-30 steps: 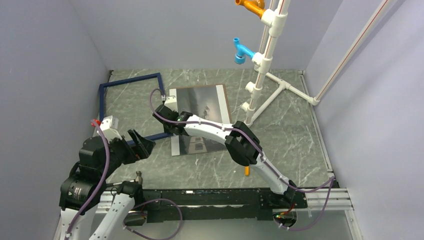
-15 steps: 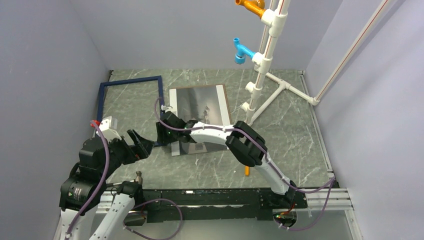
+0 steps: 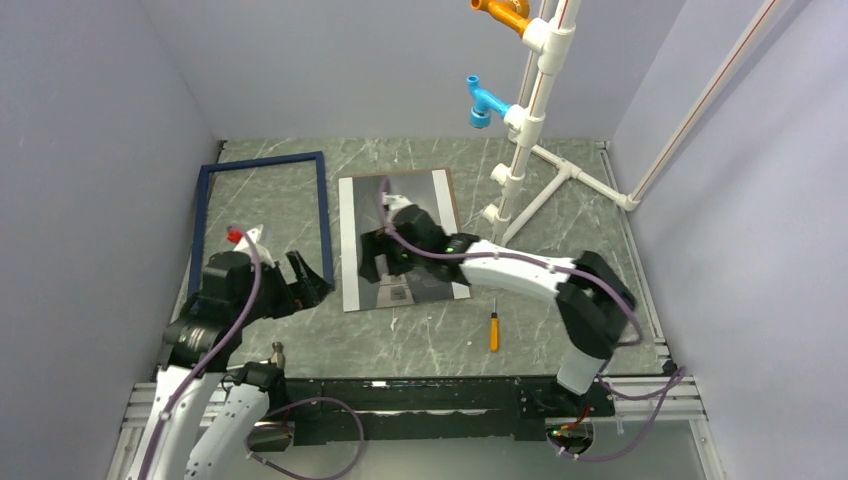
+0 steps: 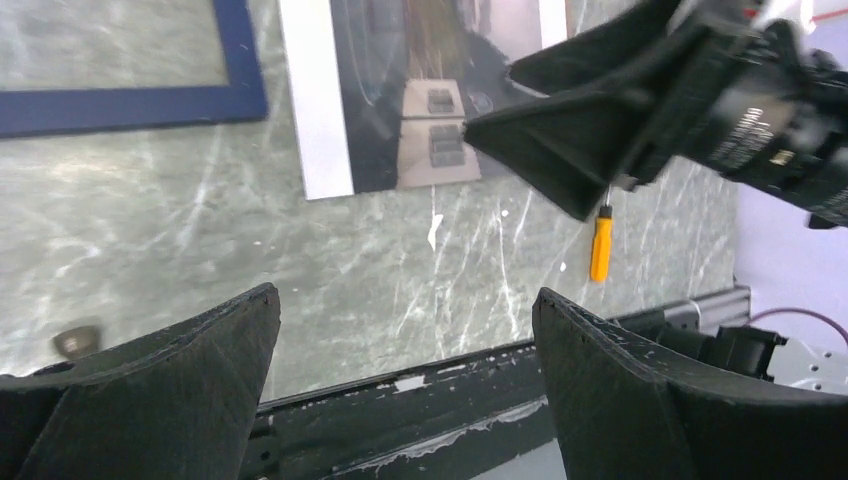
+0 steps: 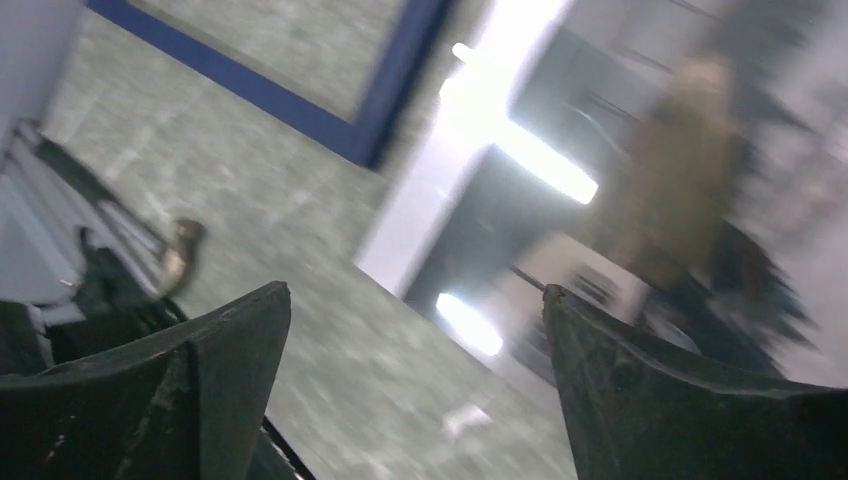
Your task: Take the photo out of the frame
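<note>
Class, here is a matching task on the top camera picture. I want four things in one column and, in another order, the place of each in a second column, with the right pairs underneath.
Things
1. frame
2. photo
3. screwdriver
4. blue fitting

Places
a. up on the white pipe stand
b. flat on the table, between the frame and the pipe stand
c. on the far left of the table, with nothing inside it
d. on the near part of the table, in front of the photo

Pairs: 1-c; 2-b; 3-d; 4-a
</note>
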